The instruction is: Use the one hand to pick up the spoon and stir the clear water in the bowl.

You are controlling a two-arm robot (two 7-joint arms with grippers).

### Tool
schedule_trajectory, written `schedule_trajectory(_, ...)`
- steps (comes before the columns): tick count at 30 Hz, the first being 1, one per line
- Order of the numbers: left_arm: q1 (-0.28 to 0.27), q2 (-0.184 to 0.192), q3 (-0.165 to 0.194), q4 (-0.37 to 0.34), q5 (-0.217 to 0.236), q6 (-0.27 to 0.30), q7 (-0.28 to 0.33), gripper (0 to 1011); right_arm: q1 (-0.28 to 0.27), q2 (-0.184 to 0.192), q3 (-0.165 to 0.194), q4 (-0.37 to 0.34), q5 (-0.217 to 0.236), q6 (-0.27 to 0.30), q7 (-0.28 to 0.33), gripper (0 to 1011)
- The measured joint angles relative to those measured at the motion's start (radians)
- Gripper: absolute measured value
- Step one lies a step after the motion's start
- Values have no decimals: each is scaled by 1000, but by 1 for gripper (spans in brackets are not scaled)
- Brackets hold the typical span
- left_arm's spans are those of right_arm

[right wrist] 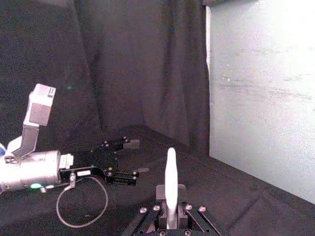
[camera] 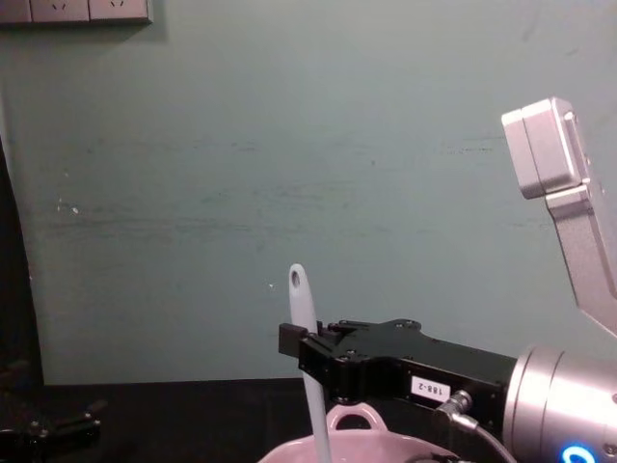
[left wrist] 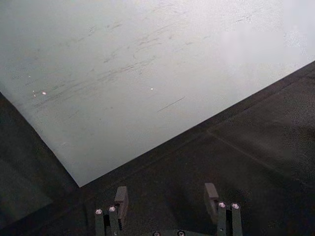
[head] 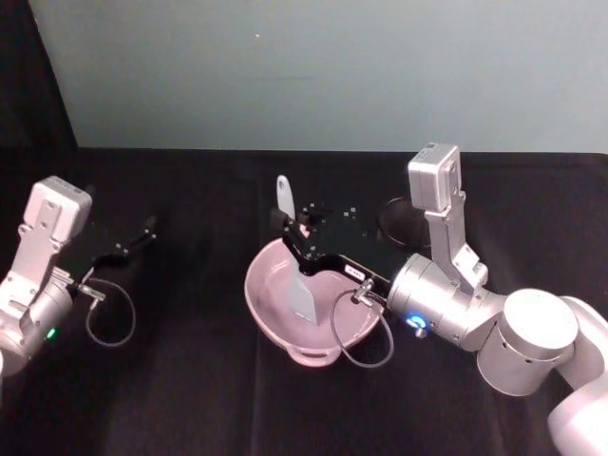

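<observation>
Spoon (head: 301, 290), slim white plastic, clenched in right tool (head: 290, 226) inside rounded pink bowl (head: 313, 354); left tool (head: 141, 235) released.

The spoon (head: 302, 293) looks like smooth white plastic with a dull sheen. The bowl (head: 309, 357) is pale pink and glossy, plastic I think, though it could be glazed. At the bowl's twelve o'clock, the right gripper (head: 285, 224) has a matt black casing. At three o'clock from the bowl, its wrist (head: 437, 306) is satin silver metal. The tablecloth (head: 190, 399) is matt black fabric. Beyond it, at twelve o'clock, the wall (head: 313, 76) is flat green paint, lightly scuffed.
</observation>
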Motion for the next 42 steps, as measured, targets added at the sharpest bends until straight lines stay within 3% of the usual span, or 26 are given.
schedule_trajectory(8,0,0,0,0,0,0,0,1011,-20,21,10,-29,4,23,1,120)
schedule_trajectory(21,0,0,0,0,0,0,0,1011,-117,143,46,-204,25,103,0,120)
schedule_trajectory(31,0,0,0,0,0,0,0,1011,-162,212,77,-289,42,159,-18,120)
schedule_trajectory(37,0,0,0,0,0,0,0,1011,-171,219,87,-302,51,151,-23,120)
schedule_trajectory(42,0,0,0,0,0,0,0,1011,-154,192,83,-265,53,114,-22,120)
